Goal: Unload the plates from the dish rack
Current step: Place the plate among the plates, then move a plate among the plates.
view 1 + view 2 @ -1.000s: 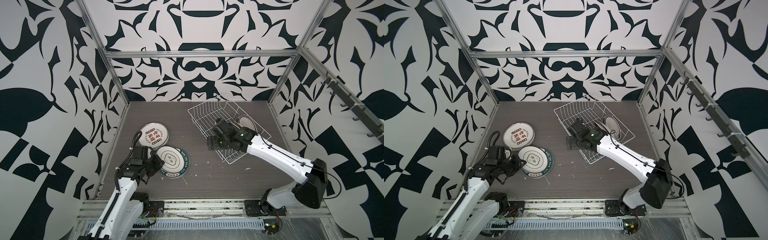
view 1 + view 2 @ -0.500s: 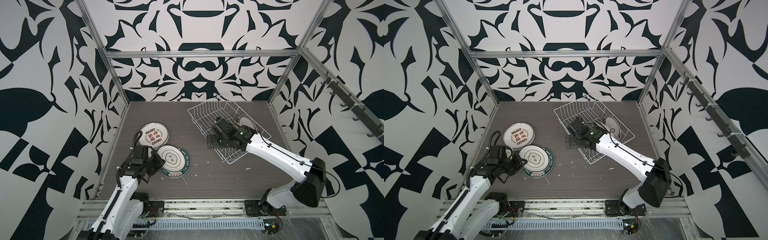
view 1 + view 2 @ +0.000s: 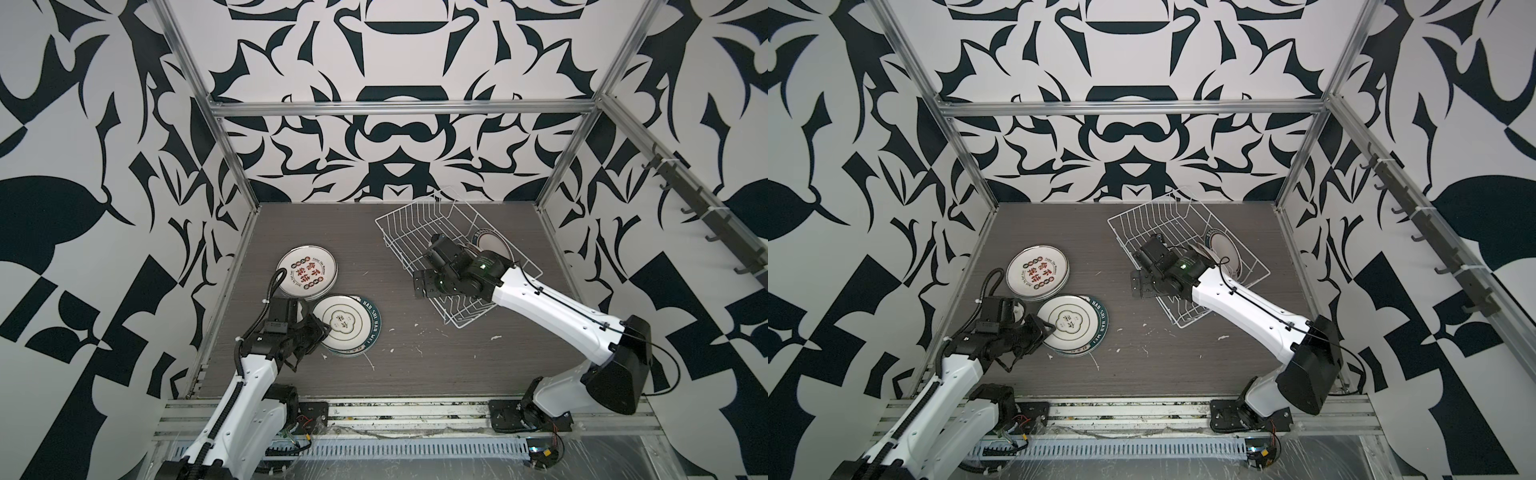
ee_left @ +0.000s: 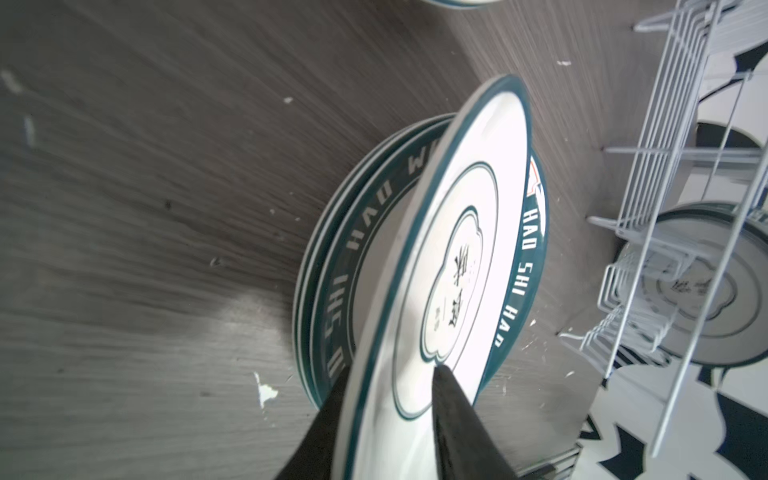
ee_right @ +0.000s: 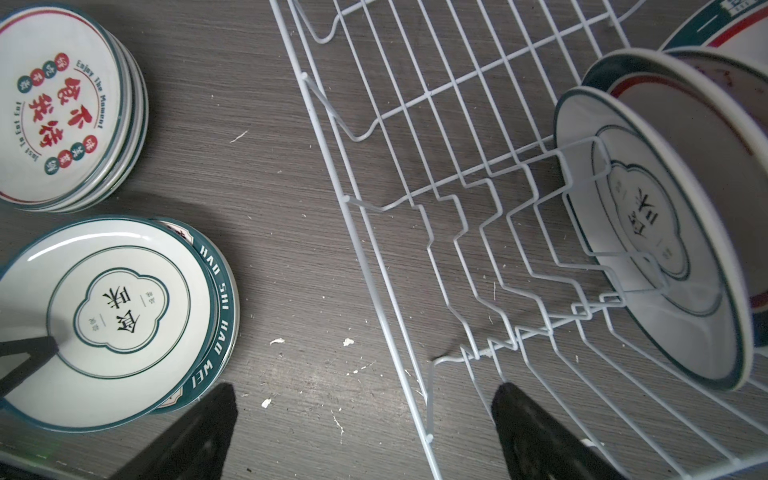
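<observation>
left gripper [image 3: 323, 331] straddles tilted green-rimmed plate [image 3: 343, 326] rim, clamp unclear; right gripper [image 5: 365, 392] open; off-centre release could slide it off stack [image 3: 372, 322]

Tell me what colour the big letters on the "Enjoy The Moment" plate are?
Red. The right wrist view shows that plate best.

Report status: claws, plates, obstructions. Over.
Left claw astride tilted top plate on stack, grip unclear. Right claw open at dish rack edge. More plates racked. No obstruction seen.
</observation>
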Tool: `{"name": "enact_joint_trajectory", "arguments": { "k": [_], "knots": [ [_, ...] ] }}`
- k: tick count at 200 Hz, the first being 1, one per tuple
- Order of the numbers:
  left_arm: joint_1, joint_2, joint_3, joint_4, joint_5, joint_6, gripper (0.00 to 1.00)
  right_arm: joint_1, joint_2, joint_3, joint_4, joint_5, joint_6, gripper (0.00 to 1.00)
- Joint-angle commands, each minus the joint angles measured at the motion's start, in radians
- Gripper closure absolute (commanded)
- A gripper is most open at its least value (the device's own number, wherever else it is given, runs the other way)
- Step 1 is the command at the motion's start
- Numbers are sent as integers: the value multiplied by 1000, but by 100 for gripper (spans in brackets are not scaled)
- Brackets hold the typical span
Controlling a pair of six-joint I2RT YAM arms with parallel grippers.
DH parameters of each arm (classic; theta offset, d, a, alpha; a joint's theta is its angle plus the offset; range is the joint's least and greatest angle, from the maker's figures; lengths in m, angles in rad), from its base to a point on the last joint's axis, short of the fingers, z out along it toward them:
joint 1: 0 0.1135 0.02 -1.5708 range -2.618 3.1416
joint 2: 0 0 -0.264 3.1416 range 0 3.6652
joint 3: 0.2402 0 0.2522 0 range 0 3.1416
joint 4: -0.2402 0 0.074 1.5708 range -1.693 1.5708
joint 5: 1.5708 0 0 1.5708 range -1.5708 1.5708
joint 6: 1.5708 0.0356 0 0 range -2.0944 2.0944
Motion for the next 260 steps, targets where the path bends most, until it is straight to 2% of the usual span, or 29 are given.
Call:
{"name": "enact_joint_trajectory", "arguments": {
  "k": [1, 60, 179, 260],
  "knots": [
    [2, 9, -1, -21, -18, -2, 59, 0, -14, 18, 16, 2, -14, 0],
    [2, 76, 20, -39, -66, -3, 47, 0, -20, 7, 24, 2, -21, 0],
    [2, 191, 78, -54, -83, 1, 34, -1, -34, -13, 29, 2, -43, 0],
    [-3, 283, 177, -133, -129, 19, 26, -7, -34, -18, 28, 3, -46, 0]
  ]
}}
